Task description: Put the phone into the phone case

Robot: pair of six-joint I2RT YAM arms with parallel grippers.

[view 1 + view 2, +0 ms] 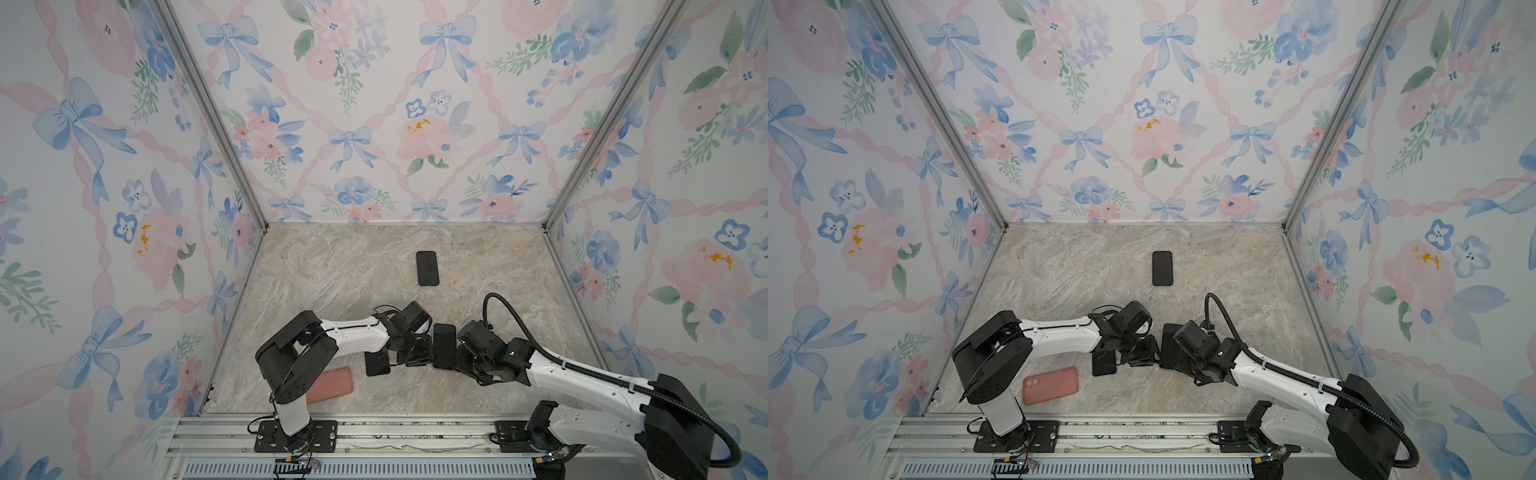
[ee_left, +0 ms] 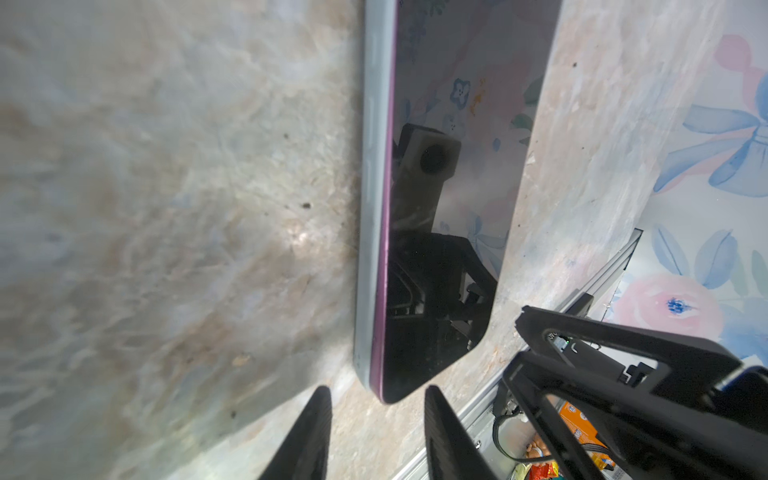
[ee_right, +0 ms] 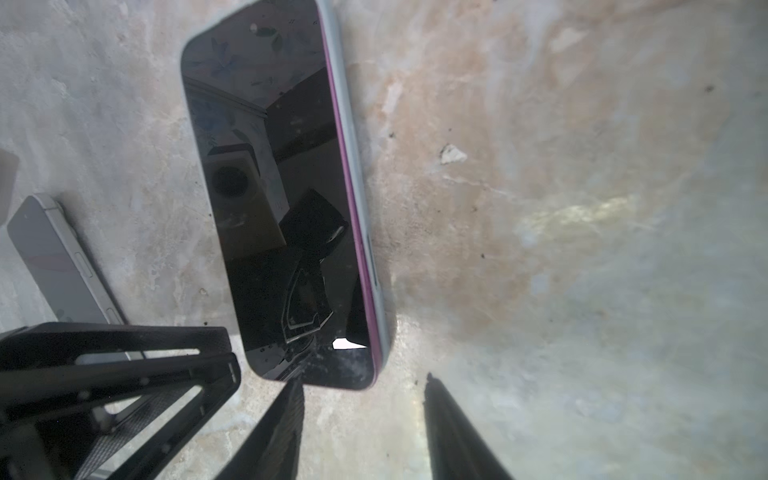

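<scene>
Flat between two parted claws — the phone (image 1: 444, 347), ungripped.
In both top views: screen-up on the marble table (image 1: 353, 270), left gripper (image 1: 422, 355) just beside the phone on one side, right gripper (image 1: 459, 358) on the other, pink case (image 1: 1050, 385) well apart. In the left wrist view: fingers spread, straddling the phone's corner, clamping nothing. In the right wrist view: spread too, one fingertip (image 3: 286, 415) touching or nearly touching the phone's end — liable to skid it on closing and miss the grip.
</scene>
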